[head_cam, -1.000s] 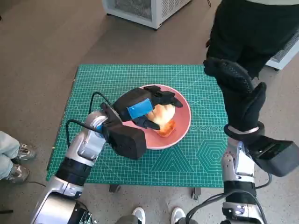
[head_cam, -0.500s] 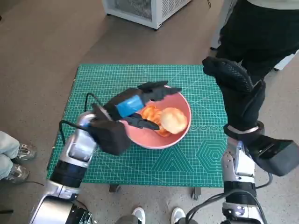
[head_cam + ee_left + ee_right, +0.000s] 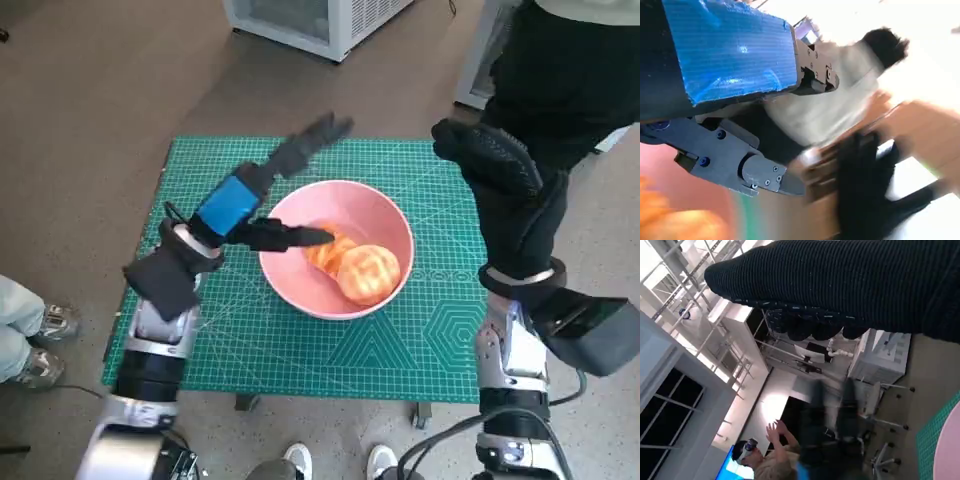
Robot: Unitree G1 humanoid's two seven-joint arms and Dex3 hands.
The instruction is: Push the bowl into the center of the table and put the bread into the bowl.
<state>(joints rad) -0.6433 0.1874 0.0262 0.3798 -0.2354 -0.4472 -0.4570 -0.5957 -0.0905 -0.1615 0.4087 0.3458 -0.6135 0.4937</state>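
A pink bowl (image 3: 330, 205) sits near the middle of the green cutting mat (image 3: 420, 330). Inside it lies a round golden bread roll (image 3: 368, 274) with an orange piece beside it. My left hand (image 3: 262, 195), black with blue tape, hangs raised over the bowl's left rim with its fingers spread and nothing in them. The left wrist view is blurred; the taped left hand (image 3: 730, 55) fills it, with a smear of pink and orange low down. My gloved right hand (image 3: 505, 190) is held up at the mat's right edge, holding nothing.
A person in dark clothes (image 3: 570, 70) stands at the table's far right corner. A white cabinet (image 3: 310, 20) stands beyond the table. Shoes (image 3: 45, 345) show on the floor at the left. The right wrist view shows a person (image 3: 765, 455) and shelving.
My left hand has let go of the bread, lifted out of the bowl and swung back to the left with fingers spreading. The bread now lies in the bowl. The right hand has stayed put.
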